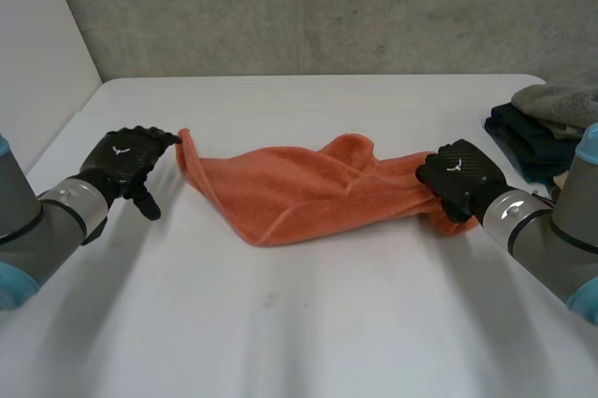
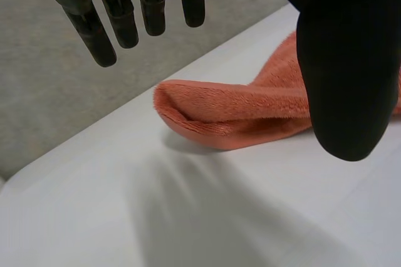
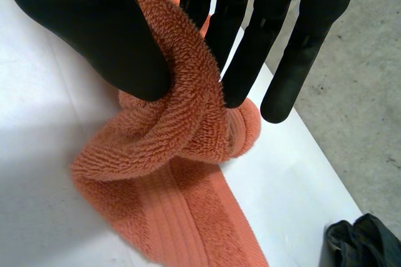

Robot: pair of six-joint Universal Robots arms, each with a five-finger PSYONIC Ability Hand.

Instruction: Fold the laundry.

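The white counter (image 1: 308, 323) carries an orange towel (image 1: 299, 183) in its middle. The towel is bunched and partly doubled over, so its true outline is hard to make out. Its long axis runs side to side, parallel to the far edge, with one end towards each hand and a fold pointing at the near edge. A pile of dark and grey clothes (image 1: 547, 127) sits at the counter's right edge, cut off from view. The right hand (image 1: 458, 174) has the towel's right end pinched between thumb and fingers (image 3: 250, 47), hiding that corner. The left hand (image 1: 126, 160) is just beside the left end, fingers (image 2: 119, 22) and thumb spread apart, gripping nothing.
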